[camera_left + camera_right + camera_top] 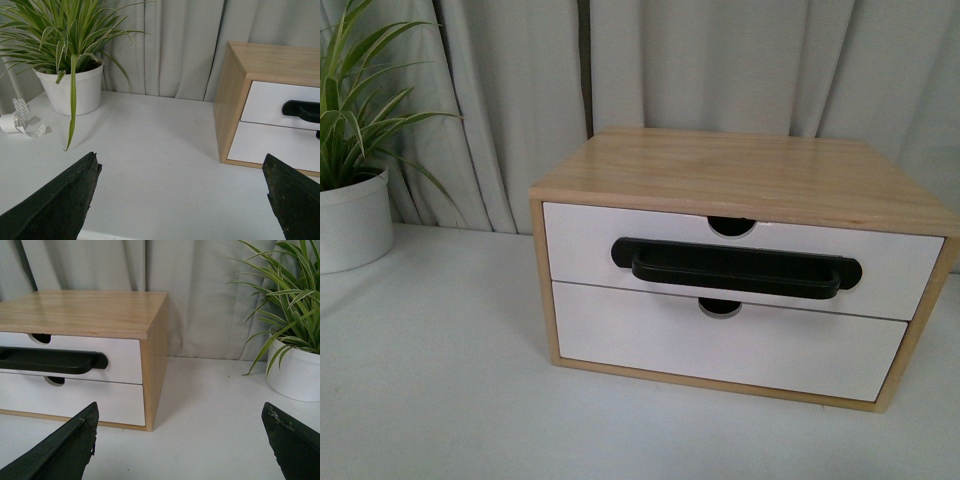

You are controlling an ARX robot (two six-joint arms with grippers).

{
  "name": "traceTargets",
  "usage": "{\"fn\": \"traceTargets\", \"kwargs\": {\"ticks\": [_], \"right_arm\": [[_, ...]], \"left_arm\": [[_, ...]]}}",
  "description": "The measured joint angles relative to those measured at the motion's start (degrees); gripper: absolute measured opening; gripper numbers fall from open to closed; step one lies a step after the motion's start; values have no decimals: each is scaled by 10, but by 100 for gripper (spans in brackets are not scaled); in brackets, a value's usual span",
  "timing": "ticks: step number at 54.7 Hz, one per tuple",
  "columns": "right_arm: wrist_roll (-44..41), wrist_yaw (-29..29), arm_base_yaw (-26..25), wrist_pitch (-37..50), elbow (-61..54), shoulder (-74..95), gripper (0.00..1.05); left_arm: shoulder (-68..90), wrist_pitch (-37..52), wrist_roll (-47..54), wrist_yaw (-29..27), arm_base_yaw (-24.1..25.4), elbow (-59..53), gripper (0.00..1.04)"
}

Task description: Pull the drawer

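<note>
The drawer (582, 245) is the upper one of a light wood cabinet (740, 165). Its white front carries a long black bar handle (735, 266) and a half-round notch (731, 226), and it sits flush in the cabinet. My left gripper (180, 165) is open over bare table, with the drawer (267, 102) off to one side and well ahead. My right gripper (180, 412) is also open, holding nothing, near the cabinet's other corner, and the handle (50, 361) shows there. Neither arm appears in the front view.
Below sits a plain white drawer front (720, 345) without a handle. A potted plant (350, 215) stands at the table's left, with a roll of tape (10, 122) beside it. Another pot (295, 375) stands right of the cabinet. Grey curtains (500, 90) hang behind.
</note>
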Motion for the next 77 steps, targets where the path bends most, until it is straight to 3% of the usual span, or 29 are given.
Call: {"fn": "traceTargets", "kwargs": {"ticks": [64,66,68,71,73,77], "right_arm": [[0,0,0,0,0,0,96],[3,-52,-15,-32,11,15,96],[1,-127,-37,-73,35,60,96],[-8,-179,-48,-77,54,116,96],[-25,-211,-50,-73,68,154,96],[-69,-247,-51,-69,101,224,96]], "left_arm": [[0,0,0,0,0,0,99],[4,-3,-1,-23,-7,1,99],[25,-18,0,-106,-34,7,99],[81,-13,16,-214,-83,19,99],[117,0,42,-214,-101,29,99],[179,27,96,-155,-99,57,99]]}}
